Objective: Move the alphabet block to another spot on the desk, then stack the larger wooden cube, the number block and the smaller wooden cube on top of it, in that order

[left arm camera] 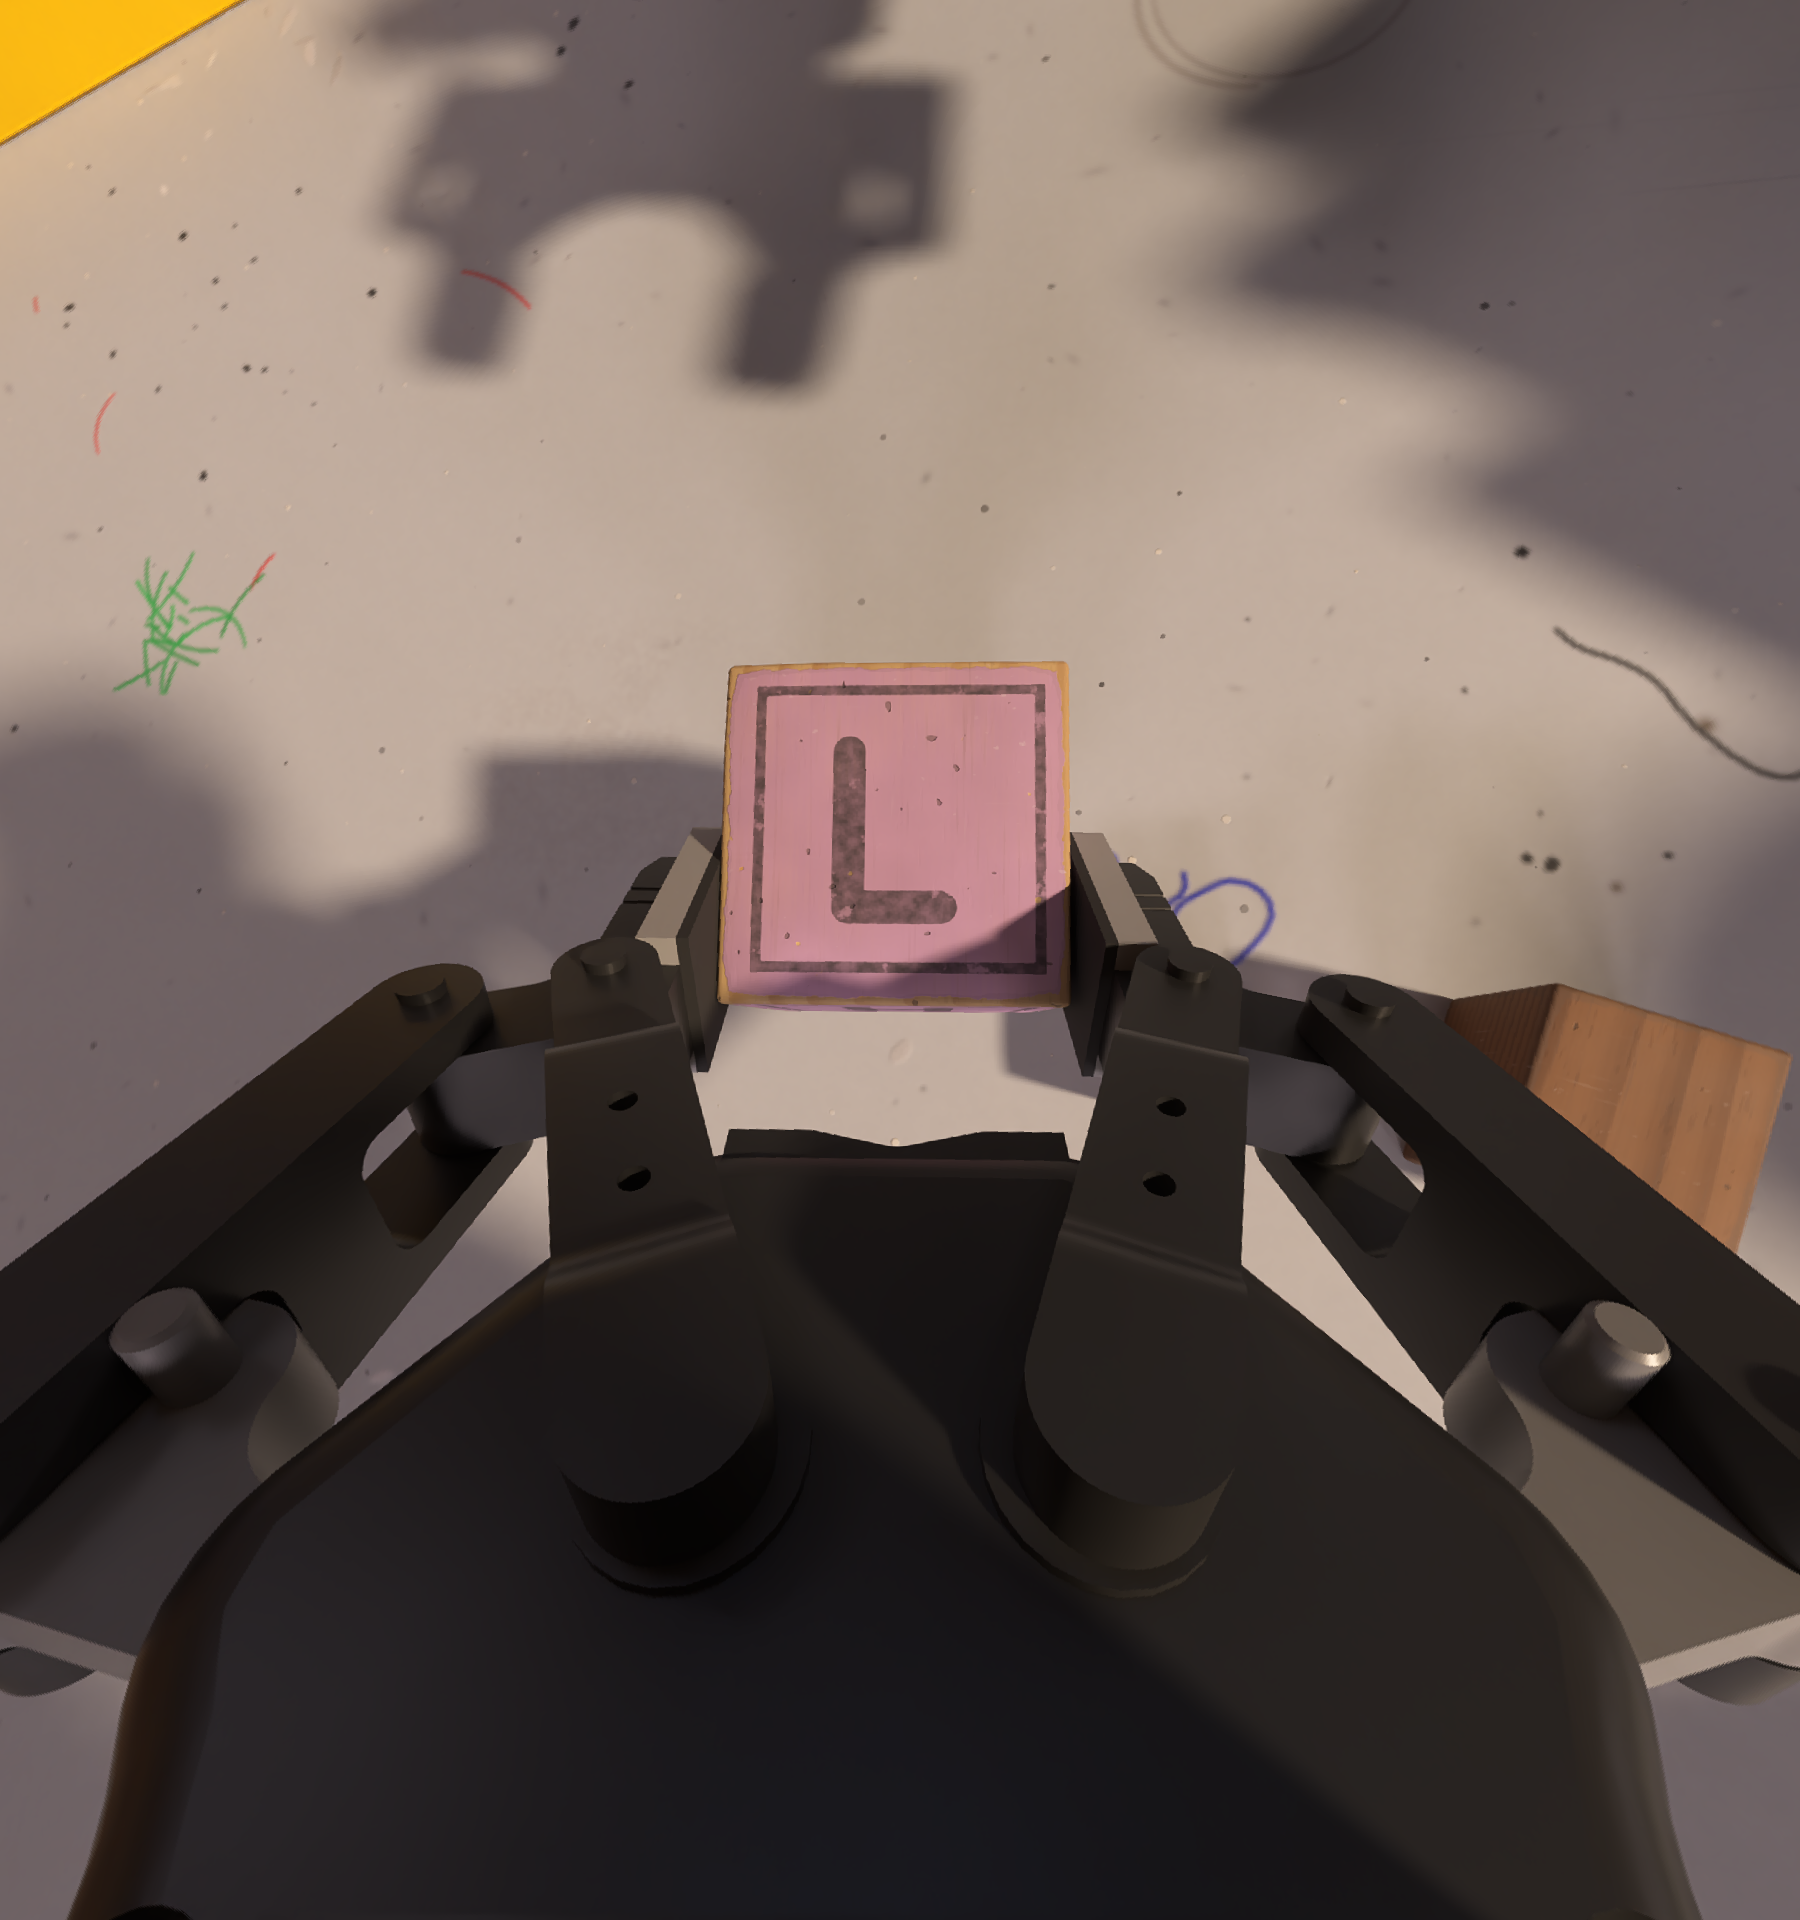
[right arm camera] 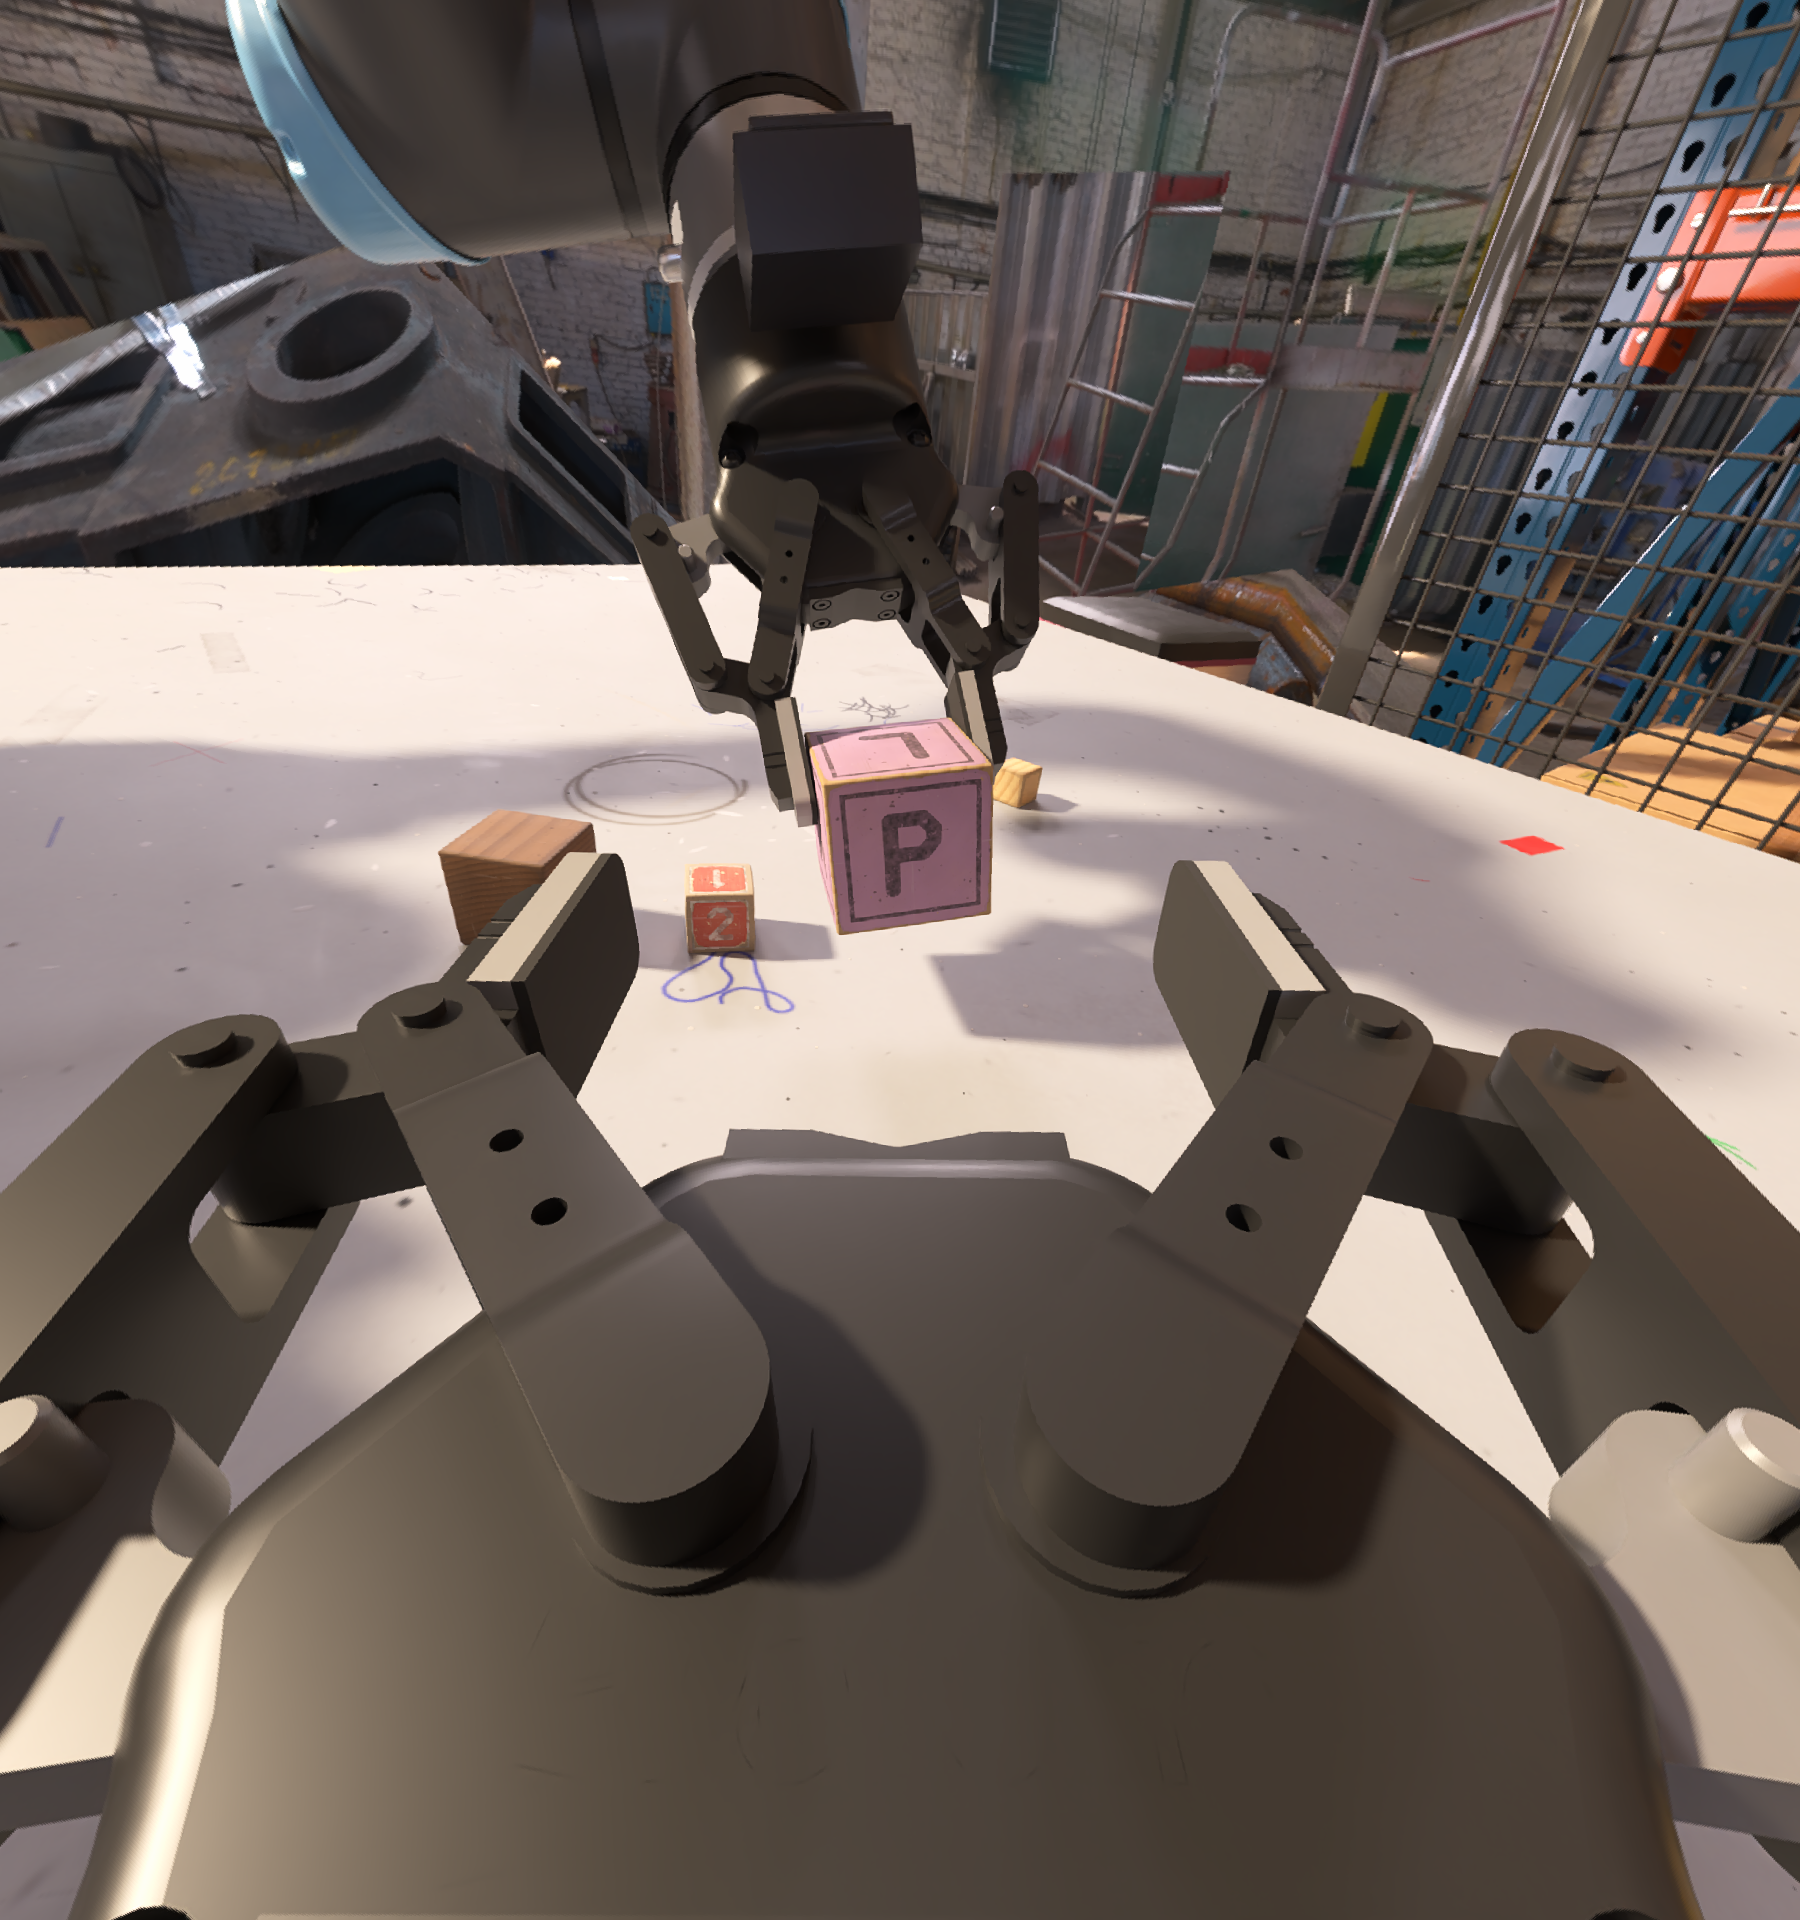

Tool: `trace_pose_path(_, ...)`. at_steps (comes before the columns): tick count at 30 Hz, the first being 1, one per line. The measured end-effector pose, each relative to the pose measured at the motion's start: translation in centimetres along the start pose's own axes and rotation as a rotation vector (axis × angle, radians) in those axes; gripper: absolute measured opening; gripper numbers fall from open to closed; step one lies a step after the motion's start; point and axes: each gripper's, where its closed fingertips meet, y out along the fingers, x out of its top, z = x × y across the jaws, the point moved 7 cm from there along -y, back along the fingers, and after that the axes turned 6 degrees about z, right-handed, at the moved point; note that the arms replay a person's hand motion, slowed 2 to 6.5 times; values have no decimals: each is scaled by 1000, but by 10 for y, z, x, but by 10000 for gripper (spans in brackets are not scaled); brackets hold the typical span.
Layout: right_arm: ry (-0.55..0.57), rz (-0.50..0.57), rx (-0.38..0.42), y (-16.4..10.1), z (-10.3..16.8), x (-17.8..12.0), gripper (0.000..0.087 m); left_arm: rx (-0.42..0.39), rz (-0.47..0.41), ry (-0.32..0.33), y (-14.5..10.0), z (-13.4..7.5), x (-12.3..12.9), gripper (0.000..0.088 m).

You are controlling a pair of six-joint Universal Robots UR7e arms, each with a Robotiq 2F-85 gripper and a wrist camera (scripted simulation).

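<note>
Left end effector (left arm camera: 894, 940): clenching alphabet block (left arm camera: 894, 834), lifted off counter (right arm camera: 252, 675).
Right end effector (right arm camera: 896, 935): hanging released.
Remaining: placing, all stacking.

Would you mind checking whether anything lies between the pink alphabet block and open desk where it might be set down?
Nothing visible does. The left pincer holds the alphabet block; bare desk lies beside it, away from the number block.
</note>
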Motion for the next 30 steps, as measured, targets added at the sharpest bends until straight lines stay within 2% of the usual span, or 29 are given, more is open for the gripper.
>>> trace_pose_path(14,14,81,-16,7,-2,-3,854,-131,-102,111,7,14,-9,522)
trace_pose_path(30,13,114,-7,10,-2,-5,854,-155,-106,159,14,23,-20,522)
